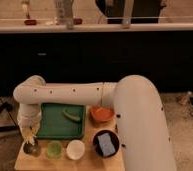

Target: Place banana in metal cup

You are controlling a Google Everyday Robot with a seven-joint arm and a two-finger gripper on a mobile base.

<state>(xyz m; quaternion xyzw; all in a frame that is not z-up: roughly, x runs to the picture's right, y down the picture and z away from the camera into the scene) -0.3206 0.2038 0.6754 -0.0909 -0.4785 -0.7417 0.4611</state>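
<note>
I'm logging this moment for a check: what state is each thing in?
gripper: above the metal cup, banana at its tip
banana: upright over the metal cup
metal cup: upright on table
light green cup: upright
white cup: upright
green tray: holds a greenish curved piece

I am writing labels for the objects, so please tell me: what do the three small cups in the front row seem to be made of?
The metal cup, under the end effector, looks like dull grey metal with a shiny rim. The light green cup seems matte plastic, judging by its even colour. The white cup is smooth and pale, either plastic or ceramic; the view cannot settle this.
</note>
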